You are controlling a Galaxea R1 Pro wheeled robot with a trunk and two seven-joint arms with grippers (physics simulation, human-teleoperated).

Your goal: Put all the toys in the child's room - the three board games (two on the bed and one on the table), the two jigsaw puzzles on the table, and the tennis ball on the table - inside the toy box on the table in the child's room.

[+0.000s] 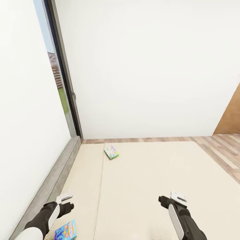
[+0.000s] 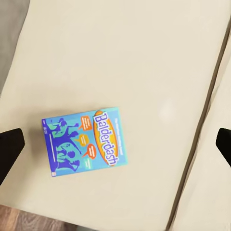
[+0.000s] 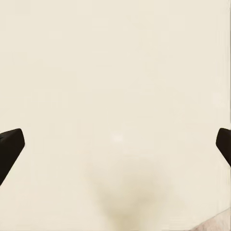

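Hovering both arms over the bed [image 1: 150, 186], nothing held, two board games lying on the mattress.

Left gripper [image 2: 115, 144] hangs over the near left part of the bed, fingers spread wide and empty; the blue "Balderdash" game box [image 2: 84, 142] lies flat on the mattress below it, between the fingertips but closer to one, not touched. In the head view that blue box [image 1: 66, 230] sits at the near edge, just right of the left arm. Second game box, green and white [image 1: 111, 152], lies flat far up the bed near the far edge, well apart from both arms. Right gripper [image 3: 115, 144] is over bare mattress on the right side, fingers wide apart, empty. Grey headboard [image 1: 56, 173] runs along the left; window [image 1: 58, 76] beyond it.
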